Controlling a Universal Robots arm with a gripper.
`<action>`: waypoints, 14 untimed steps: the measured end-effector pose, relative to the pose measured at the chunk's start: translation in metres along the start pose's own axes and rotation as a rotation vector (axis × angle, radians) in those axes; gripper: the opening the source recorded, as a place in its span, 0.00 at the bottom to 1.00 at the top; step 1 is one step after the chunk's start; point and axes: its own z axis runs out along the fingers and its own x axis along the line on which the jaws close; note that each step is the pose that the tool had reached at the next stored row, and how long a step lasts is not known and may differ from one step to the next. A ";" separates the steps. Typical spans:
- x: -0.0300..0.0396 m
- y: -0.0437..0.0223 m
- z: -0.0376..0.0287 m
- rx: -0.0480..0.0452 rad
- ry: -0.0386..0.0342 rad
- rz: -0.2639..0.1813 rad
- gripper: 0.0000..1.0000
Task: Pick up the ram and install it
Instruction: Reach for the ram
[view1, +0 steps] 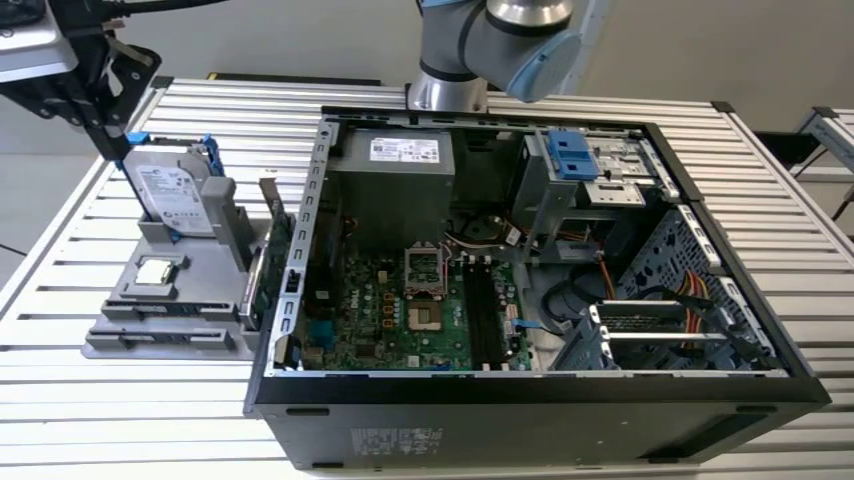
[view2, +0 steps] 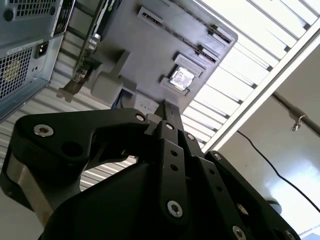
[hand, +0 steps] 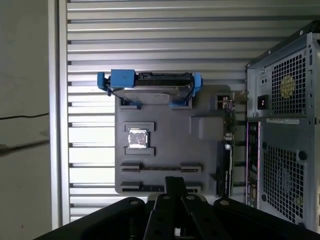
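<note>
The ram looks like the thin dark strip standing on edge in a slot near the front of the grey holder, at the exterior view's left; the first wrist view shows this strip as a narrow line between two clips. My black gripper hangs high above the holder's middle, nearer the front than the upright hard drive. In both wrist views its fingers are pressed together with nothing between them, well above the holder.
A square silver processor chip lies mid-holder. A card with a metal bracket stands between the holder and the open computer case. The motherboard lies inside the case, with dark memory slots. The slatted table surrounds everything.
</note>
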 end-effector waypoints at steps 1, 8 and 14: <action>0.0000 -0.0010 0.0000 -0.0001 -0.0001 0.000 0.00; 0.0003 -0.0077 -0.0002 -0.0001 0.0000 0.002 0.00; 0.0005 -0.0138 -0.0004 -0.0001 -0.0001 0.003 0.00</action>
